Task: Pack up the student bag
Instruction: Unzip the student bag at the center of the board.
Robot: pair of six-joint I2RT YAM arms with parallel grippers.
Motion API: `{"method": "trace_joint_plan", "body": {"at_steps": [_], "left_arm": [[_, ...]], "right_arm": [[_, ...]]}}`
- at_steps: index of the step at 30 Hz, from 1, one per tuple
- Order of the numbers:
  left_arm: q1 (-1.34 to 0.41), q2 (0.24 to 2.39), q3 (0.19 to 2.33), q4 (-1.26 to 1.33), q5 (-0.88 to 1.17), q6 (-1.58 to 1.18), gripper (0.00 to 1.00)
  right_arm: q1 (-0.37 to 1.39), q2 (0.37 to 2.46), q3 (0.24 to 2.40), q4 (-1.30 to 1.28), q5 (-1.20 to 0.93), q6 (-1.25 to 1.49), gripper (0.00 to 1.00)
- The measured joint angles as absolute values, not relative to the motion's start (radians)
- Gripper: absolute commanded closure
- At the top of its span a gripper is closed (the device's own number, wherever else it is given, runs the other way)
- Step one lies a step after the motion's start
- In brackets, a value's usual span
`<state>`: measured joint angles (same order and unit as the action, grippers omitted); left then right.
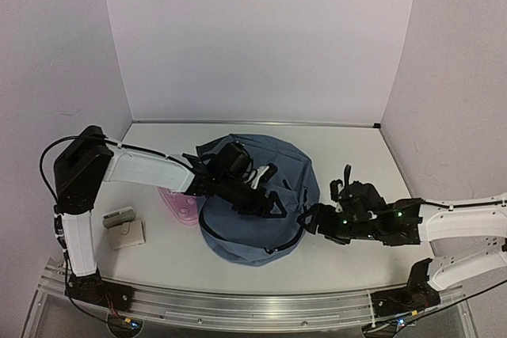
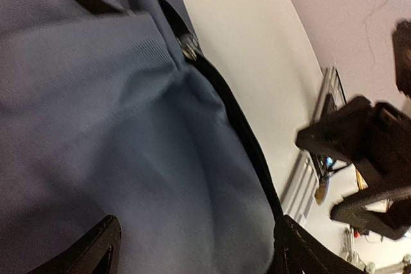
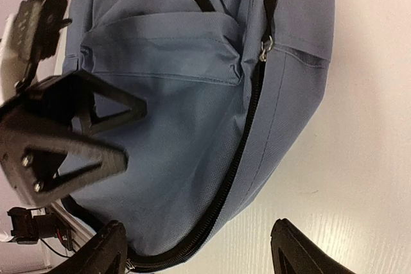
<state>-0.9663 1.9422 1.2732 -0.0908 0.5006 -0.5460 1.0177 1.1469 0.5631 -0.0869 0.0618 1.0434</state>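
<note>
The student bag (image 1: 253, 231) lies flat in the middle of the table, slate-blue, front pocket up. Its black main zipper (image 3: 239, 158) runs partly open along the curved edge, with one metal pull (image 3: 264, 46) at the pocket corner. My left gripper (image 1: 271, 194) hovers open just above the bag's front; in the left wrist view the left gripper (image 2: 199, 256) has only blue fabric below its spread fingers. My right gripper (image 1: 307, 218) stands open at the bag's right edge; seen from the right wrist, the right gripper (image 3: 199, 256) straddles the zipper and bare table, holding nothing.
A pink pencil case (image 1: 179, 208) lies against the bag's left side, partly under my left arm. A small grey-white object (image 1: 119, 216) and a beige card-like piece (image 1: 129, 234) rest near the left arm's base. Walls close the table's left, back and right.
</note>
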Motion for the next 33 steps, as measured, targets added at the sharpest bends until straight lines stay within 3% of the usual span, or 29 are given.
{"method": "trace_joint_plan", "body": {"at_steps": [12,23,33], "left_arm": [[-1.056,1.688,1.204,-0.303,0.599,-0.549,0.25],[-1.132,1.699,1.208,-0.454,0.565,-0.571,0.42],[-1.153,1.758,1.231,-0.471,0.539,-0.569,0.52]], "right_arm": [[1.016,1.250,0.509,0.060,0.007,1.104,0.25],[1.016,1.300,0.524,0.077,-0.021,1.100,0.25],[1.016,1.310,0.531,0.090,-0.029,1.098,0.25]]}}
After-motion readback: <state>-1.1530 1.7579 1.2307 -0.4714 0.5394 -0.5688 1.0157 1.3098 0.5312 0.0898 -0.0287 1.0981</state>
